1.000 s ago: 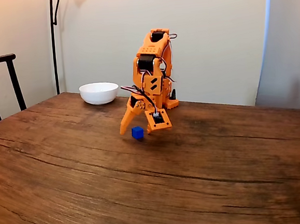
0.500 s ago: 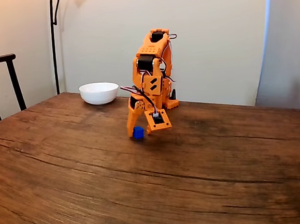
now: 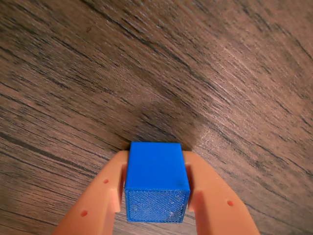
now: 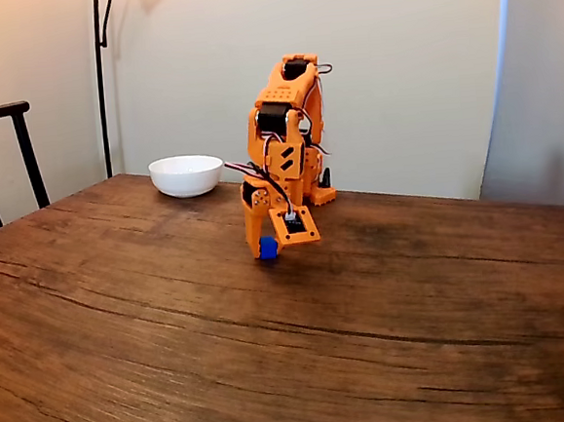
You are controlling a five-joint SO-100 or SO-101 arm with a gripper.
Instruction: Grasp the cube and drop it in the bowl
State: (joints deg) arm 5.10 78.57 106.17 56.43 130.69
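Observation:
In the wrist view a small bright-blue cube (image 3: 156,178) sits between my two orange fingers (image 3: 102,196), which press against both of its sides just above the wooden table. The fixed view has the orange gripper (image 4: 268,250) shut on the cube (image 4: 267,248) at the foot of the orange arm, low over the table. A white bowl (image 4: 186,174) stands on the table behind and to the left of the arm, well apart from the cube.
The dark wooden table (image 4: 273,348) stretches wide in front of the arm. A black chair back (image 4: 3,145) stands at the far left and a lamp pole (image 4: 102,79) rises behind the bowl. A grey wall stands at the right.
The left finger has swung in from wide open until both fingers squeeze the cube. The cube has shifted slightly to the right against the fixed finger.

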